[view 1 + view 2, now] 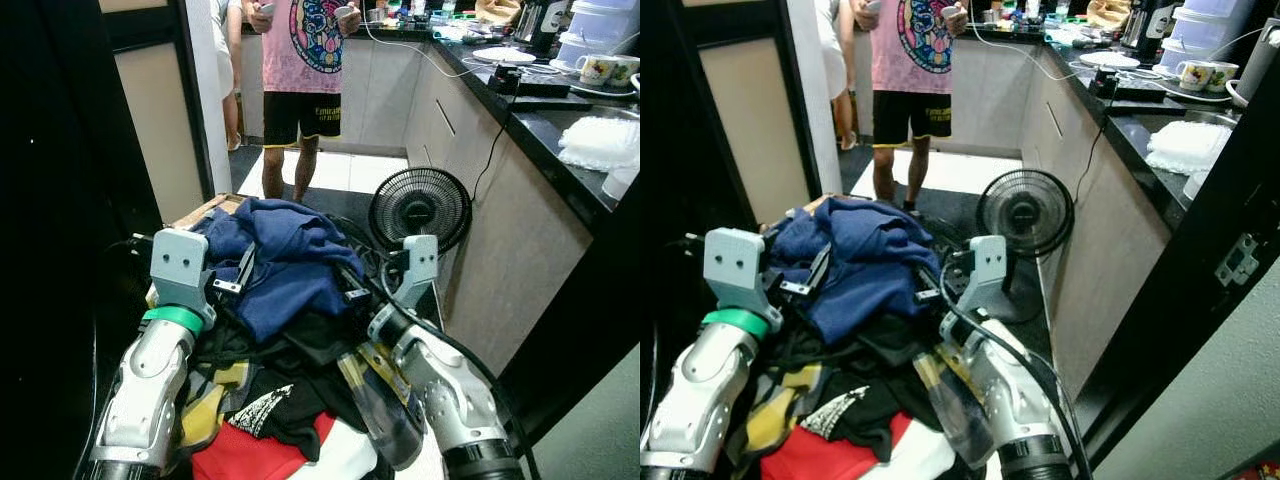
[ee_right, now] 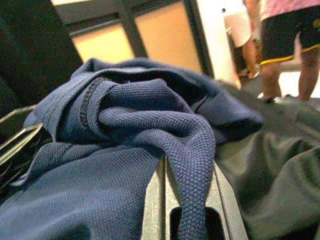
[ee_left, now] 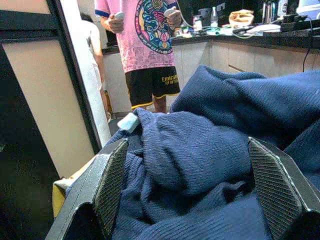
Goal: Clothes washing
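Pile: a heap of clothes [image 1: 285, 400] lies before the robot, in black, yellow, red and white.
Blue top: a navy knit top [image 1: 285, 265] sits on the heap's far end, between the two grippers.
Left gripper: the left gripper [image 3: 192, 187] has its fingers [image 3: 112, 182] spread wide, one on each side of a fold of the blue top.
Right gripper: the right gripper [image 2: 187, 200] is pressed together, pinching a rolled fold of the blue top.
Fan: a black fan [image 1: 420, 208] stands on the floor beside the counter [image 1: 560, 120].
Person: a person [image 1: 303, 90] in a pink shirt stands beyond the heap.
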Controlling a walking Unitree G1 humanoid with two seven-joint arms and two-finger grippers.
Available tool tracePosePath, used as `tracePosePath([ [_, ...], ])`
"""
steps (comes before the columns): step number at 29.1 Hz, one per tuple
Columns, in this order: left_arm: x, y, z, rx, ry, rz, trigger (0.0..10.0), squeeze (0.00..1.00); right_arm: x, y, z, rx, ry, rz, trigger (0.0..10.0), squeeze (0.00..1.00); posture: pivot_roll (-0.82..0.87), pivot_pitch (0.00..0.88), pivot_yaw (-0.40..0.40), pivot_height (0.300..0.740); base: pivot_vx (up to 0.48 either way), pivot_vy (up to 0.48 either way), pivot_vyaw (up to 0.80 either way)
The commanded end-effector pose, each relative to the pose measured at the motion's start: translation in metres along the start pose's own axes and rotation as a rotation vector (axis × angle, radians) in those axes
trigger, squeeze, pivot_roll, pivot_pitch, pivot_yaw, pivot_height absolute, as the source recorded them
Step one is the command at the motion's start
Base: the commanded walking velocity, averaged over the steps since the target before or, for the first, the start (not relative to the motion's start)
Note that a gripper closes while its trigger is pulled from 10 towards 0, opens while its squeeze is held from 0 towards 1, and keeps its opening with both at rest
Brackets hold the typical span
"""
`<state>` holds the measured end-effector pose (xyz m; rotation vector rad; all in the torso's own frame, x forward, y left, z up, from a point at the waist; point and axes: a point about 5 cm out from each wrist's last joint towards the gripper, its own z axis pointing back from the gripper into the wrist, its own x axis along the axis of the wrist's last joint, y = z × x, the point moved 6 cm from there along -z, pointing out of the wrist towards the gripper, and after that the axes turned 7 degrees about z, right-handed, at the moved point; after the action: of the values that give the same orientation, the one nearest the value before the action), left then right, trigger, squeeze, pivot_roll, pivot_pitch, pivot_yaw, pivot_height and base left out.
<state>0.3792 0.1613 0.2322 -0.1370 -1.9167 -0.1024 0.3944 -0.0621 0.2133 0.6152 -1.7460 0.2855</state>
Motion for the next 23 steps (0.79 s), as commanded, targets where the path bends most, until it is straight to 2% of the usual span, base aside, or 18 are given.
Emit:
tracePosePath([
  [1,-0.007,0.003,0.002,0.002,0.032,-0.004,10.0,0.0,0.012,-0.01,0.001,-0.036,-0.04,0.009,0.0,0.0,-0.03,0.024,0.036,0.74,0.0,0.0,0.0],
  [5,-0.008,0.003,0.002,0.003,0.033,-0.004,10.0,0.0,0.016,-0.014,0.001,-0.051,-0.053,0.015,0.0,0.0,-0.03,0.021,0.035,0.74,0.0,0.0,0.0],
  [6,-0.008,0.003,0.001,0.003,0.032,-0.003,10.0,0.0,0.029,-0.023,0.001,-0.087,-0.094,0.031,0.0,0.0,-0.03,0.013,0.034,0.74,0.0,0.0,0.0],
  [8,-0.008,0.003,0.001,0.003,0.032,-0.003,10.0,0.0,0.029,-0.023,0.001,-0.087,-0.094,0.031,0.0,0.0,-0.03,0.013,0.034,0.74,0.0,0.0,0.0],
  [9,-0.007,0.003,0.001,0.004,0.03,-0.001,10.0,0.0,0.048,-0.034,0.002,-0.134,-0.155,0.04,0.0,0.0,-0.03,0.007,0.031,0.74,0.0,0.0,0.0],
  [11,-0.007,0.003,0.001,0.004,0.03,-0.001,10.0,0.0,0.048,-0.034,0.002,-0.134,-0.155,0.04,0.0,0.0,-0.03,0.007,0.031,0.74,0.0,0.0,0.0],
  [13,-0.004,0.01,0.0,0.026,0.017,0.027,10.0,0.0,0.108,-0.074,0.02,-0.299,-0.346,0.031,0.0,0.0,-0.03,0.0,0.043,0.74,0.0,0.0,0.0],
  [15,-0.004,0.01,0.0,0.026,0.017,0.027,10.0,0.0,0.108,-0.074,0.02,-0.299,-0.346,0.031,0.0,0.0,-0.03,0.0,0.043,0.74,0.0,0.0,0.0],
  [16,-0.003,0.012,0.001,0.034,0.014,0.036,10.0,0.0,0.125,-0.085,0.029,-0.344,-0.4,0.026,0.0,0.0,-0.03,0.0,0.043,0.74,0.0,0.0,0.0],
  [18,-0.003,0.012,0.001,0.034,0.014,0.036,10.0,0.0,0.125,-0.085,0.029,-0.344,-0.4,0.026,0.0,0.0,-0.03,0.0,0.043,0.74,0.0,0.0,0.0],
  [19,-0.003,0.015,0.001,0.04,0.013,0.041,10.0,0.0,0.136,-0.092,0.036,-0.381,-0.434,0.042,0.0,0.0,-0.03,0.0,0.047,0.74,0.0,0.0,0.0],
  [23,-0.003,0.016,0.001,0.041,0.014,0.041,10.0,0.0,0.14,-0.095,0.039,-0.396,-0.445,0.055,0.0,0.0,-0.03,0.0,0.047,0.74,0.0,0.0,0.0],
])
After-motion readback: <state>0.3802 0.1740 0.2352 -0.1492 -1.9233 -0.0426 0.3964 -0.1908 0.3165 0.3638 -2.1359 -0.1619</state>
